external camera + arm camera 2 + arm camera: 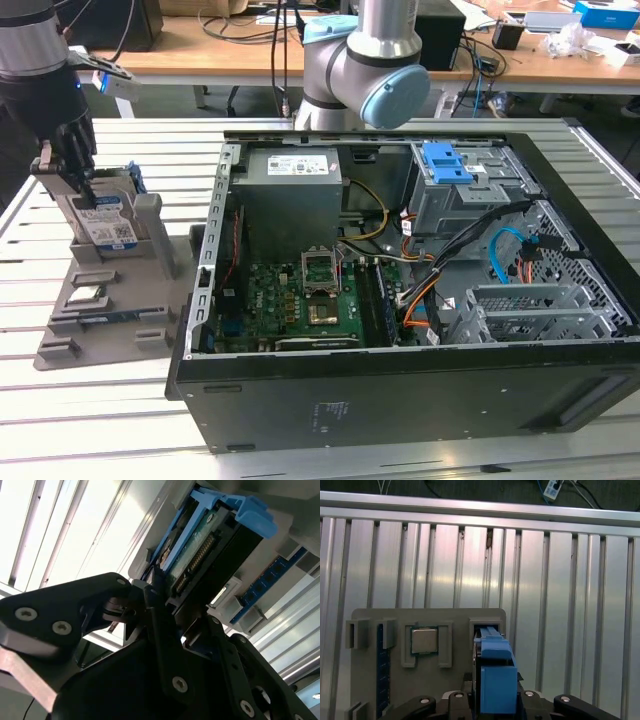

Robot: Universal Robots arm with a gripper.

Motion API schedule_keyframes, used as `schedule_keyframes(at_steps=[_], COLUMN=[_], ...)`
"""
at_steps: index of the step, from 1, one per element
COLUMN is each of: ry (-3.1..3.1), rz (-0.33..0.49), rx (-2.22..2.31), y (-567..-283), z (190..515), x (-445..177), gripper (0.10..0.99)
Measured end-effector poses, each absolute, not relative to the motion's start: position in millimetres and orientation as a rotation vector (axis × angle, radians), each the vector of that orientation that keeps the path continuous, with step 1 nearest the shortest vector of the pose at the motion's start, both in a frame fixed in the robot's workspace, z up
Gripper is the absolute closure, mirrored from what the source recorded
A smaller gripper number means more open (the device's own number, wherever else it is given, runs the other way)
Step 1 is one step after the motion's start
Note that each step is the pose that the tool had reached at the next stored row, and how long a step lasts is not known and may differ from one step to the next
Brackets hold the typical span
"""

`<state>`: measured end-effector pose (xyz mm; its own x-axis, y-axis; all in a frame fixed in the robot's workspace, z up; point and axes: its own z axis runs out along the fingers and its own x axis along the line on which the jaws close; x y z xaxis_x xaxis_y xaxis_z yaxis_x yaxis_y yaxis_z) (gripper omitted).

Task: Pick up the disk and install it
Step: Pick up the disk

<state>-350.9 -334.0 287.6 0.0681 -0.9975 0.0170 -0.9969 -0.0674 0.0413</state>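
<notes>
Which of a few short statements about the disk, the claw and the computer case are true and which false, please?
1. The disk stands upright in a grey holder at the exterior view's left. True.
2. The claw is inside the computer case. False: it is at the disk, outside the case.
3. The case lies open, its motherboard showing. True.
4. The disk's carrier bracket is red. False: it is blue.
5. In the first wrist view a processor chip sits in a recess of the holder. True.
6. The holder rests on a wooden table. False: the table is slatted metal.
</notes>
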Motion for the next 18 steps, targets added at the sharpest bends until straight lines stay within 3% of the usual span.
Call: schedule_keyframes(at_steps=[18], ry=[-2.116], rz=[-0.024], rx=[2.265], y=[-333.7], z=[295.4], x=[-350.8], gripper=[0.718])
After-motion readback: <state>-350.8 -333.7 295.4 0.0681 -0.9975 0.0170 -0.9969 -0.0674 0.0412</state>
